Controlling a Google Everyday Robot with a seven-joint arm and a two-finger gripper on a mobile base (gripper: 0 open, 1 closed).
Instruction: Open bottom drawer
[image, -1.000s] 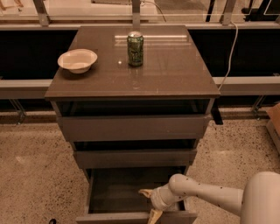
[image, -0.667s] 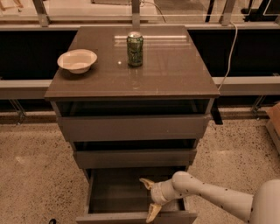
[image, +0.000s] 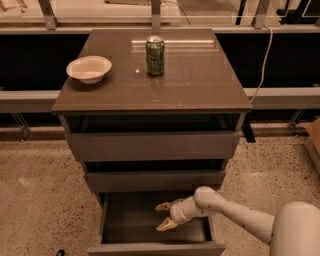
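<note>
The bottom drawer of the grey-brown cabinet is pulled out toward me, showing its plain dark inside. Its front runs along the bottom edge of the view. My gripper reaches in from the lower right on a white arm and hangs inside the open drawer, above its floor. Its two tan fingers are spread apart and hold nothing.
The middle drawer and top drawer stand slightly out above. On the cabinet top are a green can and a white bowl. A speckled floor lies on both sides; a cable hangs at the right.
The gripper has moved deeper inside the open drawer, away from its front, and the arm has shifted right. The drawer stays open.
</note>
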